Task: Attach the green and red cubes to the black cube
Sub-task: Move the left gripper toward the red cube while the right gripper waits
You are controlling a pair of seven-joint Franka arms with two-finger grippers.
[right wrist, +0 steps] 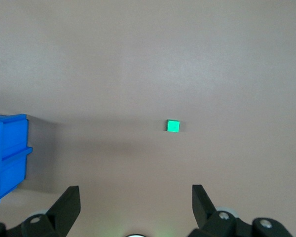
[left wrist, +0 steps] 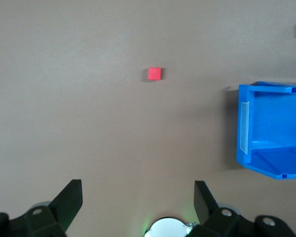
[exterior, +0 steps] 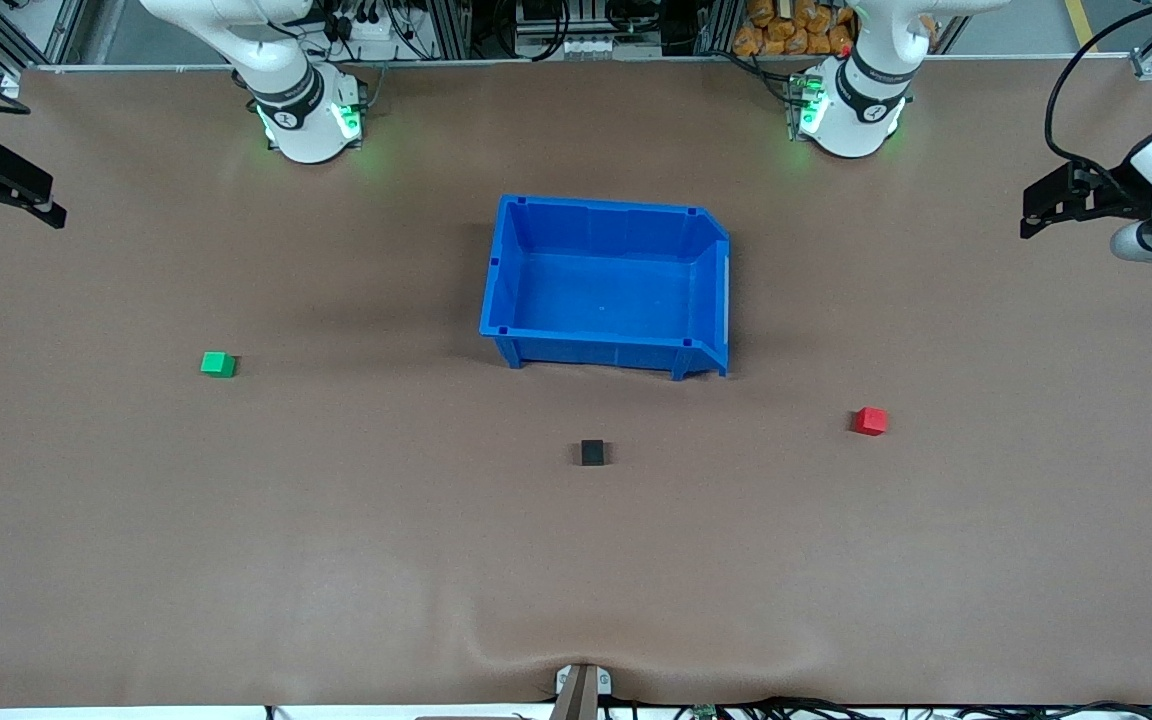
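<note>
The black cube sits on the brown table, nearer the front camera than the blue bin. The green cube lies toward the right arm's end and shows in the right wrist view. The red cube lies toward the left arm's end and shows in the left wrist view. My right gripper hangs open and empty high over its end of the table. My left gripper hangs open and empty high over its end. All three cubes stand apart.
The blue bin is open-topped and empty, in the middle of the table between the arm bases; it shows in the left wrist view and the right wrist view. A clamp sits at the table's front edge.
</note>
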